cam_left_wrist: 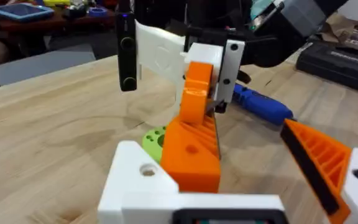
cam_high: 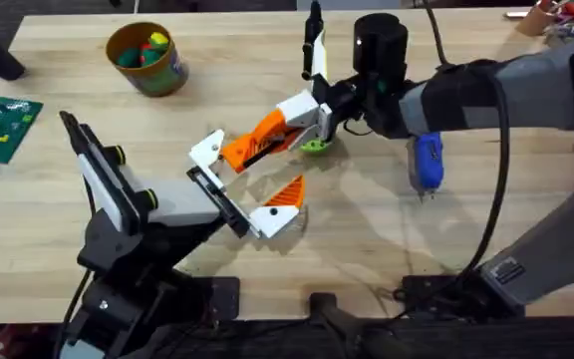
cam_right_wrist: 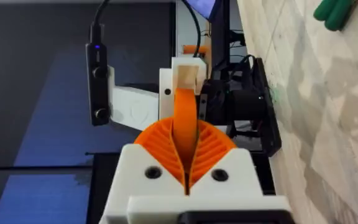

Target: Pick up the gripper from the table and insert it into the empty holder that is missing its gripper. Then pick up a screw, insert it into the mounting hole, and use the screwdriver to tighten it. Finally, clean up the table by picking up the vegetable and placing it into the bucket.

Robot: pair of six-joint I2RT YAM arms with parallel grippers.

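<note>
1. Left gripper (cam_high: 235,204), nearest: its two jaws stand apart, one a bare white holder (cam_high: 207,150), the other bearing a short orange finger (cam_high: 285,191), presenting the vacant mount.
2. Right gripper (cam_high: 305,122): clamped on the gripper (cam_high: 259,140), the long orange finger, angling it onto that holder.
3. Vegetable (cam_high: 314,146) lies just beneath; screwdriver (cam_high: 427,163) rests near.
4. Bucket (cam_high: 145,58) waits at the far left.

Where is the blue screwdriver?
In the overhead view, the blue screwdriver lies on the table's right side, under the right arm, right of the green vegetable.
</note>
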